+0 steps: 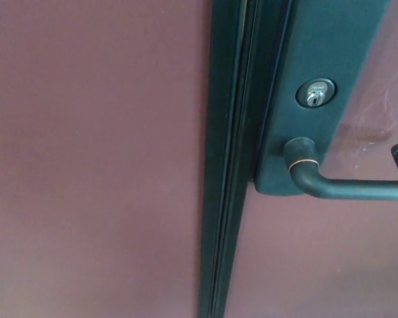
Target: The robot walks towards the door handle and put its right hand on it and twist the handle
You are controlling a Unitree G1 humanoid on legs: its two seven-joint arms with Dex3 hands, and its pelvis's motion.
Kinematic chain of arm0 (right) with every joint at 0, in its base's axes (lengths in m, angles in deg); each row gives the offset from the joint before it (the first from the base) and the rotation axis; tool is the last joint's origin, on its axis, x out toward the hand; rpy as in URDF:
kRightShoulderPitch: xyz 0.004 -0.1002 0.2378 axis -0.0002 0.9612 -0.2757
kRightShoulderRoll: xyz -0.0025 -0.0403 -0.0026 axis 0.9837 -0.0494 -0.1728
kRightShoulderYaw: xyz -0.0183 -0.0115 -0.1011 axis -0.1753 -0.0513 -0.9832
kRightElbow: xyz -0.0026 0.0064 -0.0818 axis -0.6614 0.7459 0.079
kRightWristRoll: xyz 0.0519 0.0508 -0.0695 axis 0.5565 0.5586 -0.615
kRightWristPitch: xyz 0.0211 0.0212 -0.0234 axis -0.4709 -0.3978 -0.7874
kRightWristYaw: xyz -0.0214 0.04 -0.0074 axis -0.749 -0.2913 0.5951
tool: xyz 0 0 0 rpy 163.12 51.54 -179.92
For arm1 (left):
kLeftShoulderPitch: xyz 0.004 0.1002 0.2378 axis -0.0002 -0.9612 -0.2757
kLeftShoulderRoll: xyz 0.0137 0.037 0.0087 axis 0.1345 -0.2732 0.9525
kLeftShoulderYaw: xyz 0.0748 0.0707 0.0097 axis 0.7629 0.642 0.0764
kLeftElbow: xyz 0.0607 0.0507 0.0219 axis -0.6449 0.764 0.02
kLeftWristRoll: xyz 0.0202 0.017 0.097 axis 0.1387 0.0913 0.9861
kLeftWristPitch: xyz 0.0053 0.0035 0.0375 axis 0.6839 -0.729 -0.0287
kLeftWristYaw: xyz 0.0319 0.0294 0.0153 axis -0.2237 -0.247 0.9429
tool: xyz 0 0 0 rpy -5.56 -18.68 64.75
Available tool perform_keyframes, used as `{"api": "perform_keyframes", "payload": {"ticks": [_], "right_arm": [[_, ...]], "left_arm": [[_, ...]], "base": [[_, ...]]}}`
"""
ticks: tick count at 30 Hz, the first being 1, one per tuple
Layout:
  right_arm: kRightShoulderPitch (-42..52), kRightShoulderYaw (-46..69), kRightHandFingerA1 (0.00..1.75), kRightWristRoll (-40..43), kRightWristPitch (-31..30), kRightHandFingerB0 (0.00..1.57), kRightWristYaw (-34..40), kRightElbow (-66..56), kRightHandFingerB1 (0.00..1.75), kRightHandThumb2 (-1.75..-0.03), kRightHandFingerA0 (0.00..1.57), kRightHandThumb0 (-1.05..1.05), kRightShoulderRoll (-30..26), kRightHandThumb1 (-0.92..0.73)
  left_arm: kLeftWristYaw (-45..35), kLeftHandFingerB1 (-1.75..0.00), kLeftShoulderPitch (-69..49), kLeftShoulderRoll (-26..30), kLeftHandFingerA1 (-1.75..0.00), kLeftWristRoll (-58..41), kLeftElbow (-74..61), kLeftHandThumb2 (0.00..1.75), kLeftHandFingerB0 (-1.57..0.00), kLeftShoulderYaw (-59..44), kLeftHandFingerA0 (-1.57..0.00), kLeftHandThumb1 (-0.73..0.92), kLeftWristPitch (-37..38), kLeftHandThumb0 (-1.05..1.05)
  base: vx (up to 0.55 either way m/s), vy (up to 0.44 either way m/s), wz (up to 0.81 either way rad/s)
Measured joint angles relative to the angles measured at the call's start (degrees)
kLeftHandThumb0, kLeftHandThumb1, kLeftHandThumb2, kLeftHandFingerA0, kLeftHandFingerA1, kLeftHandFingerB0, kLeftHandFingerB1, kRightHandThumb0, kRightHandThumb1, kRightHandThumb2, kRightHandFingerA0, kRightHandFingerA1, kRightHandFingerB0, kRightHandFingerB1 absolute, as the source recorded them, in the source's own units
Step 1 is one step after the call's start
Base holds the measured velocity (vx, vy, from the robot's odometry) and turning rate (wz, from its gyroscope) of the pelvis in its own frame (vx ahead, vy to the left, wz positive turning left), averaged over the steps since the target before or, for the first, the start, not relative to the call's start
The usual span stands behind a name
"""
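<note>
**Lever handle close ahead, no hand on it yet**

Head view: neither the right hand nor the left hand shows in the picture, so whether their fingers are apart or closed cannot be told, and places can only be given against the side the right hand would enter from, the picture's right. The door handle [348, 187] sits in the right part of the view, at mid-height, nearest that entry side. It is a dark metal lever: a round neck with a thin pale ring comes out of the backplate [312, 99], bends, and runs level toward the right edge, where its tip appears to turn back toward the door. Above the neck sits a small silvery keyhole [314, 93].

The lever looks rigid and smooth, a painted or coated bar, so it is likely to be slippery under hard fingers and will not give. It probably turns against a spring, stiff near the neck and easier farther out. The best hold is judged to be around the straight bar well away from the neck, toward its outer end, fingers wrapped over the top.

The door [93, 159] is a flat, matte maroon panel. A dark green frame strip [229, 159] with narrow grooves runs from top to bottom left of the backplate.
</note>
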Motion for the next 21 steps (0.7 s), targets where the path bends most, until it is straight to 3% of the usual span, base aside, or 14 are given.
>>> {"api": "perform_keyframes", "payload": {"ticks": [18,21], "right_arm": [[0.42,0.58,0.51,0.22,0.31,0.58,-0.02,-0.23,0.43,-0.59,0.69,-0.32,0.46,-0.63],[0.43,3.75,0.54,1.65,1.27,0.53,-1.12,-1.13,0.40,-0.59,0.67,-0.32,0.43,-0.62]], "left_arm": [[0.00,-0.39,-1.29,0.00,-0.47,0.10,-0.01,0.58,-0.47,0.27,-0.64,0.58,0.45,-0.28],[-0.07,-0.38,-1.35,0.12,-0.46,-0.02,-0.04,0.58,-0.46,-0.11,-0.64,0.58,0.48,-0.27]], "base": [[0.00,0.000,0.00],[0.00,0.000,0.00]]}}
